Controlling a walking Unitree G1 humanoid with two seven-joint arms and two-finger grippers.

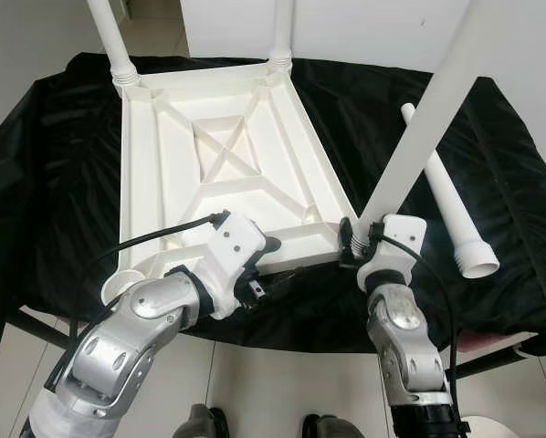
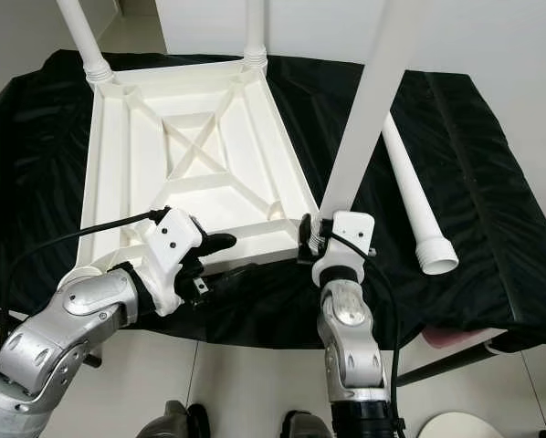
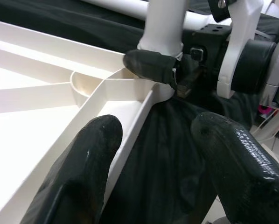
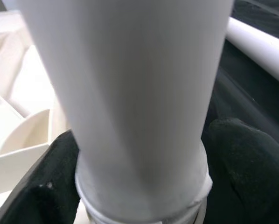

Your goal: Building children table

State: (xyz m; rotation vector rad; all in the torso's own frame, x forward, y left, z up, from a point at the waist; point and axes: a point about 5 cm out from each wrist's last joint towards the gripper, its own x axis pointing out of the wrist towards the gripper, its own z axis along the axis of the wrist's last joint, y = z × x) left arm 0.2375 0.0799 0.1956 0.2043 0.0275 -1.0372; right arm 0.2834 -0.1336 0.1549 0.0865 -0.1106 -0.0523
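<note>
A white plastic tabletop (image 1: 163,164) lies upside down on a black cloth (image 1: 54,164). Two white legs (image 1: 109,32) stand in its far corner sockets. My right gripper (image 1: 357,235) is shut on the base of a third leg (image 1: 419,128), which stands tilted at the near right corner socket. In the right wrist view its fingers (image 4: 46,186) press both sides of that leg (image 4: 139,93). My left gripper (image 3: 153,135) is open and straddles the tabletop's near rim (image 3: 130,126), one finger inside, one outside. The near left socket (image 1: 118,285) holds nothing.
A fourth white leg (image 1: 446,201) lies loose on the cloth to the right of the tabletop. The cloth-covered table's near edge is just before my arms, with tiled floor (image 1: 282,383) below. A white wall stands behind.
</note>
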